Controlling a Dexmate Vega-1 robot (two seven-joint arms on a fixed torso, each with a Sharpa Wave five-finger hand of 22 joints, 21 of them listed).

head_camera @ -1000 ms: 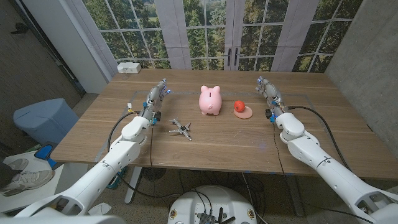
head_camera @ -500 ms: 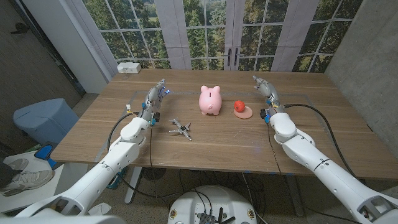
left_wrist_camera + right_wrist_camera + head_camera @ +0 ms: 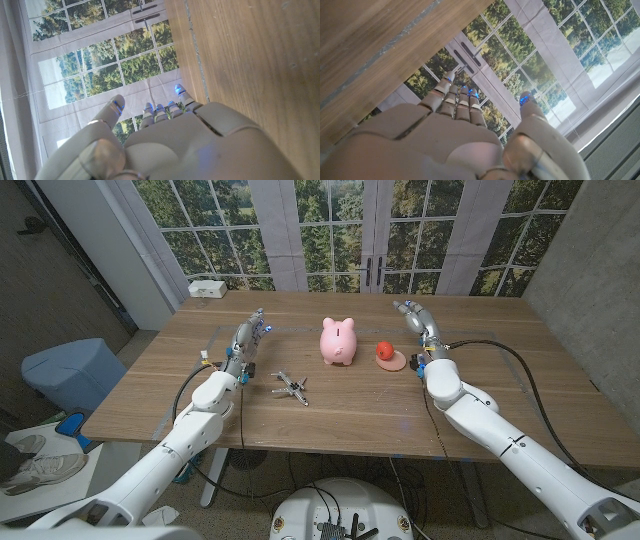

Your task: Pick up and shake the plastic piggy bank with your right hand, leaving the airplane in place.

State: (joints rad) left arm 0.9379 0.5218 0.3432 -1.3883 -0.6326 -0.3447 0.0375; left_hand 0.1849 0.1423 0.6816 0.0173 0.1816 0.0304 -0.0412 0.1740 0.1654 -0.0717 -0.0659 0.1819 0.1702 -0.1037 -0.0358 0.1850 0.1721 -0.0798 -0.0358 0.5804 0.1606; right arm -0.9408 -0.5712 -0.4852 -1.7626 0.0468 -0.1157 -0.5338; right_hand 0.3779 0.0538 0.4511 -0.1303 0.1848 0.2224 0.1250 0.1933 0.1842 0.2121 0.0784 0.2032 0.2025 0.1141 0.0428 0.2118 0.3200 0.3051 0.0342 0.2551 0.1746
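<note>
Two robot hands above wooden counter (image 3: 330, 405), both empty, fingers extended and slightly apart. Pink piggy bank (image 3: 338, 340) upright mid-counter, no readable writing. Right hand (image 3: 413, 317) well right of piggy bank; left hand (image 3: 248, 335) well left. Airplane (image 3: 290, 387) left-front of piggy bank.
</note>
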